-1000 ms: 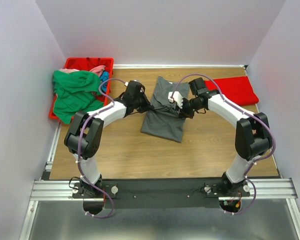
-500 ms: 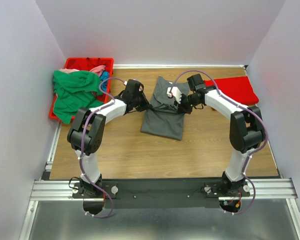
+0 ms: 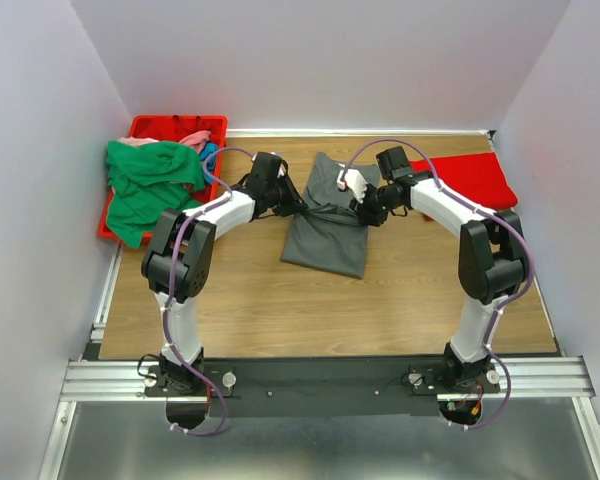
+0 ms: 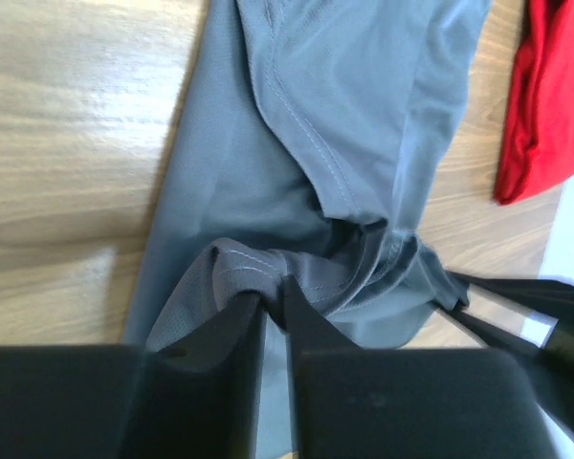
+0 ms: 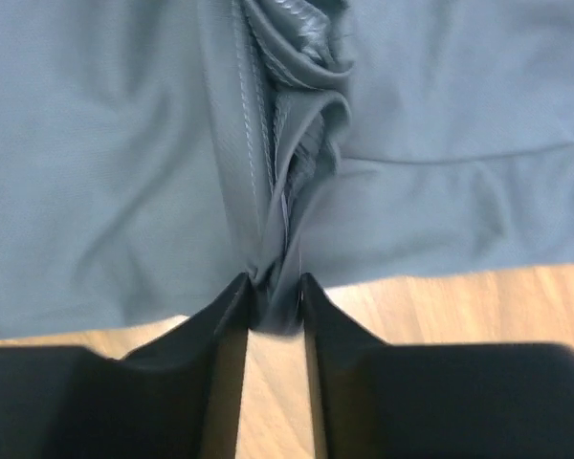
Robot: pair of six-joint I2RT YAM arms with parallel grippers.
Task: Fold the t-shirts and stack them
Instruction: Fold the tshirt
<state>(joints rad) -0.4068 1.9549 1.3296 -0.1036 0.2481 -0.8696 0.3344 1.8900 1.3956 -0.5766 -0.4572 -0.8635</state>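
A dark grey t-shirt (image 3: 325, 235) lies lengthwise on the wooden table, gathered into a ridge across its middle. My left gripper (image 3: 298, 207) holds the ridge's left end; in the left wrist view a bunched fold of the dark grey t-shirt (image 4: 344, 115) sits between the narrowly parted tips of the left gripper (image 4: 273, 292). My right gripper (image 3: 358, 210) holds the right end. In the right wrist view a twisted fold of the dark grey t-shirt (image 5: 105, 143) fills the gap of the right gripper (image 5: 273, 287). A folded red t-shirt (image 3: 470, 178) lies at the far right.
A red bin (image 3: 175, 125) stands at the far left corner, with a green t-shirt (image 3: 150, 190) spilling over its near side and pink (image 3: 190, 138) and blue (image 3: 209, 153) cloth inside. The red t-shirt's edge (image 4: 545, 105) shows in the left wrist view. White walls close in the table.
Both grippers have moved a little farther from the bases, drawing the grey shirt's gathered ridge with them. The shirt's near hem has crept up slightly.
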